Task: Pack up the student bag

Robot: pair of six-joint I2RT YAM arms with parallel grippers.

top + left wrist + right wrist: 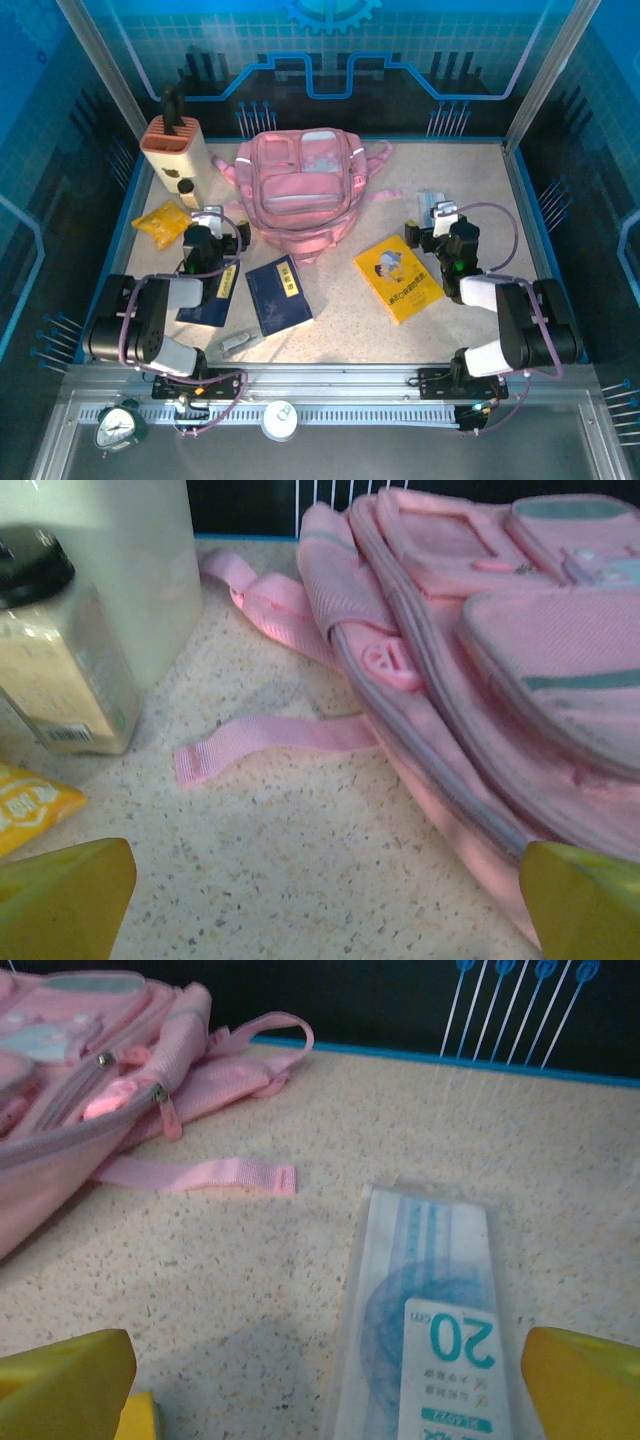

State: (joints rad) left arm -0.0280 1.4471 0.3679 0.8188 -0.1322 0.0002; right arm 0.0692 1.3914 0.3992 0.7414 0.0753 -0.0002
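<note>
Seen from above, a beige pen holder point(172, 150) stands at the table's 10 o'clock corner with a dark tool upright in it. A black-capped jar point(185, 187) sits just at its 6 o'clock side. A yellow packet point(160, 222) lies at 7 o'clock of the jar.

At 3 o'clock of the packet is the left gripper point(210, 222), its claw spread as wide as it goes and holding nothing. Its wrist view shows the yellow fingertips point(62, 900) far apart over the bare speckled table point(300, 860), with a loose pink strap point(265, 742) ahead at 12 o'clock. At 6 o'clock of that gripper lie two dark blue booklets, one point(215, 298) partly under the arm and the other point(280, 292) at its 3 o'clock. A small grey object point(235, 343) lies nearer the front edge.

The student bag point(300, 195) lies flat, front pockets up, at 12 o'clock of the table's centre, between the two grippers and touched by neither. A yellow book point(398, 278) lies at 5 o'clock of the bag.

The right gripper point(440, 218) is at 3 o'clock of the bag, apart from it, its claw also fully spread and empty. A ruler set point(430, 1310) in a clear sleeve lies flat on the table between its fingers, nearer the right one and ungripped.
</note>
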